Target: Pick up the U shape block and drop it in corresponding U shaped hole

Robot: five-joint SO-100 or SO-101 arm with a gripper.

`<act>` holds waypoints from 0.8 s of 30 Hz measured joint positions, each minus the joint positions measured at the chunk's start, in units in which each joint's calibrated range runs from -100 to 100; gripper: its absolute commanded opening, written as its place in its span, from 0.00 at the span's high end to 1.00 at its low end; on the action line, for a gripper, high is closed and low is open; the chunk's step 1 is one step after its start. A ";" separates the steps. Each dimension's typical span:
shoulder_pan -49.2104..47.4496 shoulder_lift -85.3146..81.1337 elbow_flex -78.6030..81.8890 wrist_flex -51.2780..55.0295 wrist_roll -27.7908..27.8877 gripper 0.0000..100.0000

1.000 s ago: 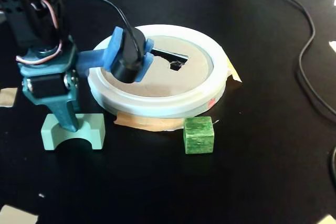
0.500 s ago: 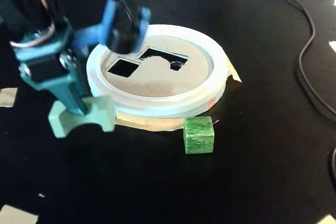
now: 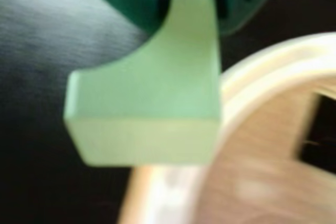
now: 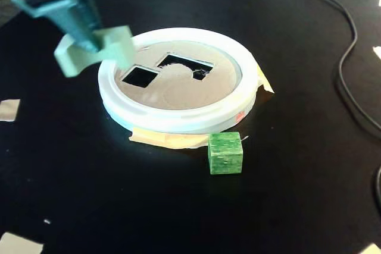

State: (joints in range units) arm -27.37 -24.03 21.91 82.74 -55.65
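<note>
Clearly the gripper [image 4: 89, 40] is clamped on the U shape block [image 4: 95, 52], which hangs in the air at about ten o'clock of the white ring [image 4: 178, 120], partly over its rim and not touching it. In the wrist view the block [image 3: 152, 108] is pinched across its narrow arch, one leg jutting out toward nine o'clock, so the grasp looks slim and off-centre; a bump against the ring could twist the block between the jaws or knock it loose. The U shaped hole [image 4: 184, 65] lies past the disc's centre, toward one o'clock, and the square cutout [image 4: 140, 76] sits between it and the block, so an early release would likely land the block on the cardboard or wedge it at the wrong opening. The block also appears tilted, and unless its outline lines up with the hole it may jam on the edge. The surface [image 4: 89, 194] is matte black, with the darker green cube [image 4: 225, 153] at five o'clock of the ring, a black cable [image 4: 348, 75] curving at the right, and paper scraps near the edges.
</note>
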 measured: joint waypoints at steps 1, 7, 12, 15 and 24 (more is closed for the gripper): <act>-1.70 1.60 -1.56 0.10 -0.98 0.94; -10.59 18.72 -16.20 0.10 -5.57 0.94; -13.89 35.13 -32.99 0.10 -7.03 0.94; -15.28 43.51 -41.00 0.10 -8.55 0.94; -18.58 55.91 -51.24 0.10 -11.67 0.93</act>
State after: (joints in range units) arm -45.95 31.88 -29.33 82.83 -67.33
